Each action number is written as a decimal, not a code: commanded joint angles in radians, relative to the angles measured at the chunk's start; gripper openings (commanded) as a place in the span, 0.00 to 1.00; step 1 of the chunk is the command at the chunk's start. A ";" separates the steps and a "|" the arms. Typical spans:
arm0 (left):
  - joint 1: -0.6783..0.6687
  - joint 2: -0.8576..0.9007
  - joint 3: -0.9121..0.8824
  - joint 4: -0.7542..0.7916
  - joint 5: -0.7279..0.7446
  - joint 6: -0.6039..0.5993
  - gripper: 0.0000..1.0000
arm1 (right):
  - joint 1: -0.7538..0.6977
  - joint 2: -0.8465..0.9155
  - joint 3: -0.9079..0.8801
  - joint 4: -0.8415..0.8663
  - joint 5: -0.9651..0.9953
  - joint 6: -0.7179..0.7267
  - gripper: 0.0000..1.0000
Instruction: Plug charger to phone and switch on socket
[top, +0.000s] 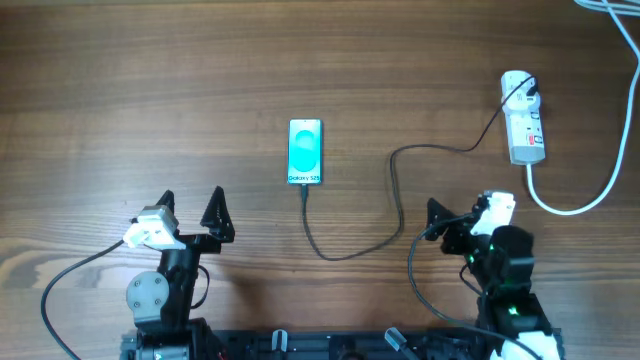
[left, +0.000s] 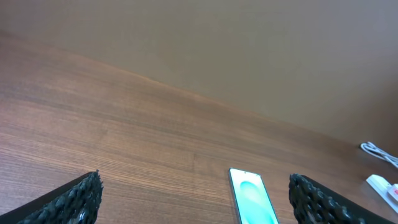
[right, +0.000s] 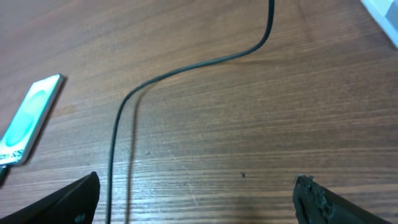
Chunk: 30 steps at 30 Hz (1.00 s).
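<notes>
Although the thin black charger cable (top: 397, 205) reaches the teal-screened rectangular phone (top: 305, 150), their joint is too small to judge; left claw (top: 190, 203) and right claw (top: 458, 213) gape wide, empty.

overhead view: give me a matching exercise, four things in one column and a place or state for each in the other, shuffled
Column A
1. phone
2. power strip
3. charger cable
4. left gripper

Column B
a. white, upper right of the view
b. open, low on the left, holding nothing
c. middle of the view, teal screen up
d. thin and black, curving between two other things

Pairs: 1-c, 2-a, 3-d, 4-b
</notes>
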 joint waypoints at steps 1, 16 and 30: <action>-0.006 -0.009 -0.004 -0.004 -0.009 0.021 1.00 | 0.003 -0.126 -0.001 -0.065 0.015 -0.031 1.00; -0.006 -0.009 -0.004 -0.004 -0.009 0.021 1.00 | 0.003 -0.580 -0.001 -0.066 0.025 -0.153 1.00; -0.006 -0.009 -0.004 -0.004 -0.009 0.021 1.00 | 0.003 -0.594 -0.001 -0.064 0.025 -0.151 1.00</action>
